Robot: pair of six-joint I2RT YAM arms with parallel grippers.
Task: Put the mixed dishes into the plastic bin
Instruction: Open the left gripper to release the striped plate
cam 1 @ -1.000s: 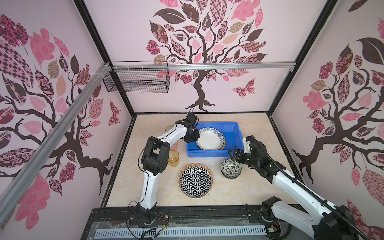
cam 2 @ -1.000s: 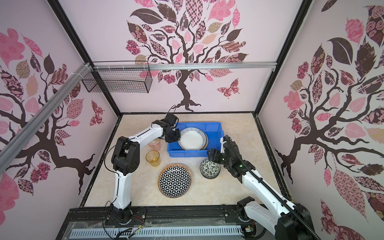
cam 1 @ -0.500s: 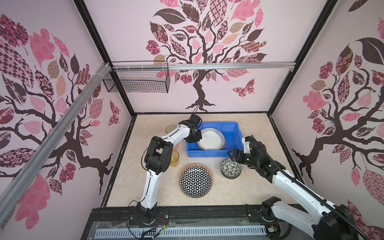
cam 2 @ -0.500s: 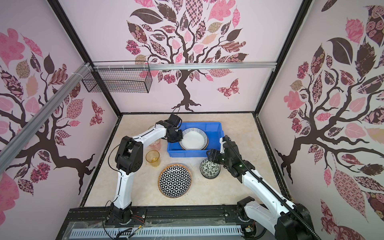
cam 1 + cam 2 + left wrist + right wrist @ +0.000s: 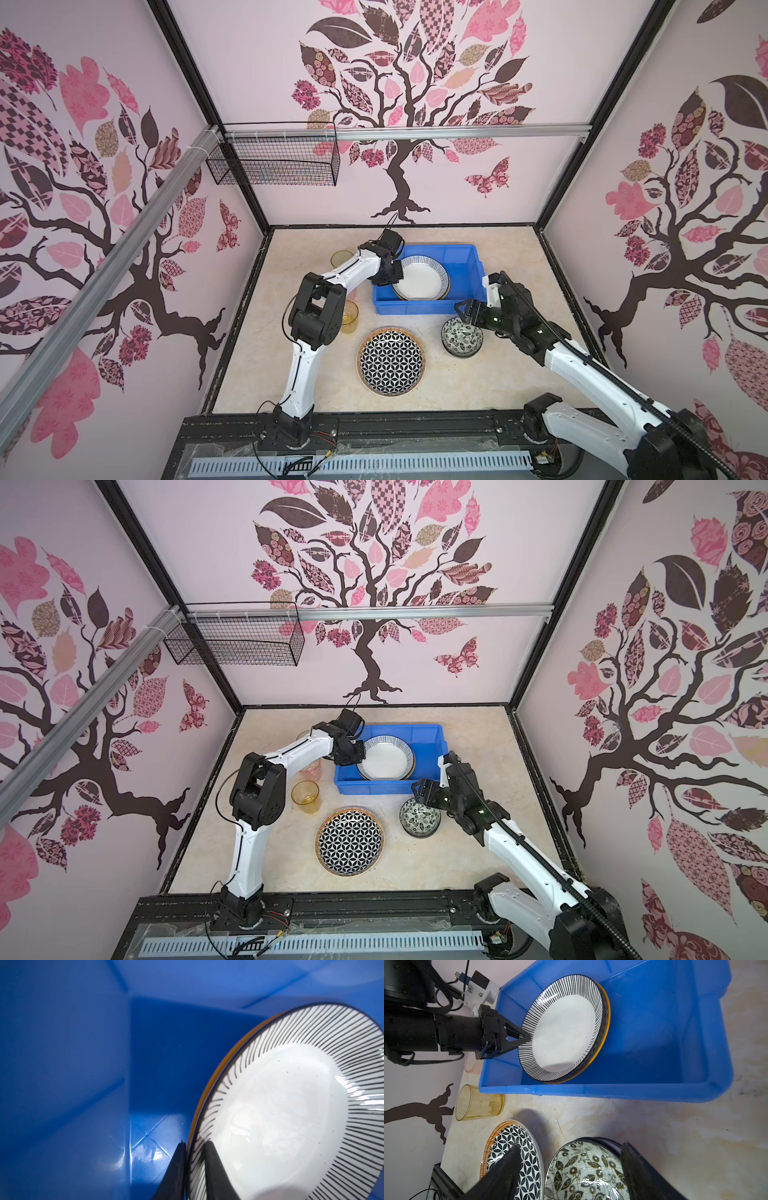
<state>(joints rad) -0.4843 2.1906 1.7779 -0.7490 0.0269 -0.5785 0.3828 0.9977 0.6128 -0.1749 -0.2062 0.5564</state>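
Observation:
The blue plastic bin (image 5: 417, 308) stands at the back middle of the table. A striped plate (image 5: 420, 283) leans inside it on an orange-rimmed plate (image 5: 604, 1022). My left gripper (image 5: 194, 1145) is shut on the striped plate's (image 5: 286, 1109) left rim, one finger on each side; it also shows in the right wrist view (image 5: 527, 1038). My right gripper (image 5: 571, 1146) hangs open over the floral bowl (image 5: 461, 337), just in front of the bin, with the bowl (image 5: 587, 1172) between its fingers and not touched. On the table lie a geometric plate (image 5: 390, 360) and an amber tumbler (image 5: 349, 318).
A pink tumbler (image 5: 311, 771) stands half hidden behind the left arm, and another tumbler (image 5: 341, 258) at the bin's back left. A black wire basket (image 5: 274, 166) hangs on the back rail. Walls close in the table on three sides.
My left gripper has moved slightly down. The right arm has not moved.

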